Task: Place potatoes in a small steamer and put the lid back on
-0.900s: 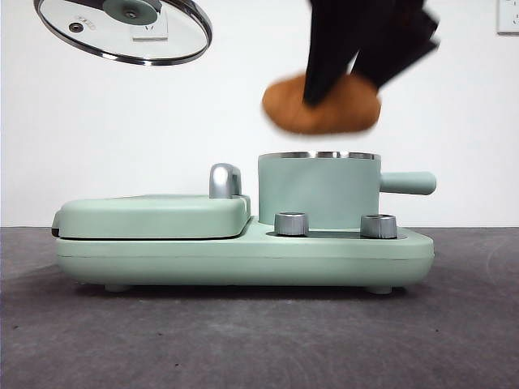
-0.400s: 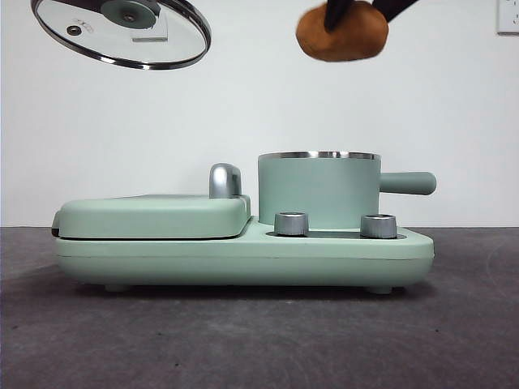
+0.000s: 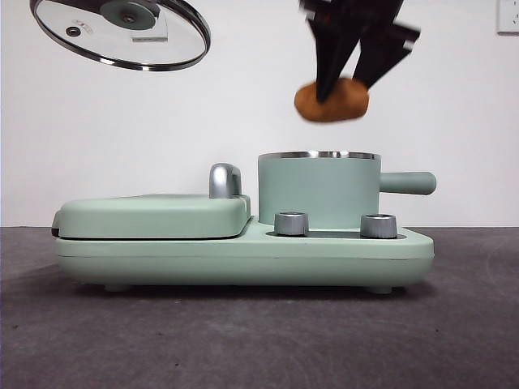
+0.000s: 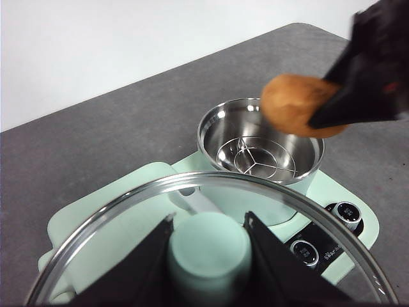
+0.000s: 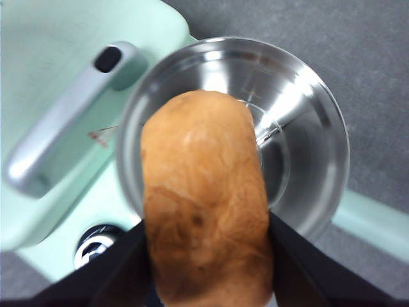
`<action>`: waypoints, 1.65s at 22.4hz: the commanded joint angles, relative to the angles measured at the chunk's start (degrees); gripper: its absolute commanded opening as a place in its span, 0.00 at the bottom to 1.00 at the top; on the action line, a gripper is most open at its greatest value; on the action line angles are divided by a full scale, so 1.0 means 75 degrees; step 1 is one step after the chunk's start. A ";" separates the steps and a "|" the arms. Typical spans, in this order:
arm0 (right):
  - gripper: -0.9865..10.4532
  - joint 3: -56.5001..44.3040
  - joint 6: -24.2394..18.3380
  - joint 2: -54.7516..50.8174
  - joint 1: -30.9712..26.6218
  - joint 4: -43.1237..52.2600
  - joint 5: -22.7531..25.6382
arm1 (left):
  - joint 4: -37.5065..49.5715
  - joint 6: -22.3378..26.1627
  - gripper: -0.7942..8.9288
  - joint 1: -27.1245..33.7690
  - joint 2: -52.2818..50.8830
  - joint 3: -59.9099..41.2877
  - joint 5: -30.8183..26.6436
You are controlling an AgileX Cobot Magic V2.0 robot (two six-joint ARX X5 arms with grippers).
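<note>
The potato (image 3: 331,102) hangs in the air right above the open steamer (image 3: 319,191), pinched between the jaws of the right gripper (image 3: 349,81). Up at the left, the left gripper (image 4: 208,252) holds the glass lid (image 3: 122,32) tilted by its knob, well clear of the pot.

Both grippers are plain black with two jaws each, nothing fancy. The left gripper (image 4: 208,256) shows as a pair of flat, wedge-shaped black plates that widen toward the wrist, matte with no markings I can make out. The right gripper (image 3: 350,69) is motion-blurred in the front view, just long tapering black fingers (image 3: 328,61) under a chunkier angular black body, and in its own wrist view only the dark inner faces show.
</note>
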 commanded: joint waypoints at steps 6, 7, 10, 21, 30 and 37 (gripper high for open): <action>0.23 0.0283 -0.0344 0.0950 -0.0055 0.0778 0.0000 | 0.0192 -0.0070 0.10 -0.0035 0.0006 0.0146 0.0012; 0.23 0.0283 -0.0347 0.1075 -0.0058 0.0985 0.0000 | 0.0172 -0.0070 0.10 -0.0035 0.0006 0.0146 0.0012; 0.23 0.0283 -0.0367 0.1343 -0.0093 0.1233 0.0003 | -0.0015 -0.0067 0.10 -0.0035 0.0006 0.0146 0.0012; 0.23 0.0283 -0.0393 0.1938 -0.0163 0.1454 0.0009 | -0.0009 -0.0067 0.10 -0.0035 0.0006 0.0143 0.0012; 0.41 0.0498 -0.0463 0.1851 -0.0149 0.1542 -0.0009 | 0.0006 -0.0067 0.10 -0.0035 0.0006 0.0143 0.0012; 0.41 0.0490 -0.0414 -0.0204 -0.0149 0.0842 -0.0015 | 0.0015 -0.0061 0.10 -0.0035 0.0006 0.0143 0.0012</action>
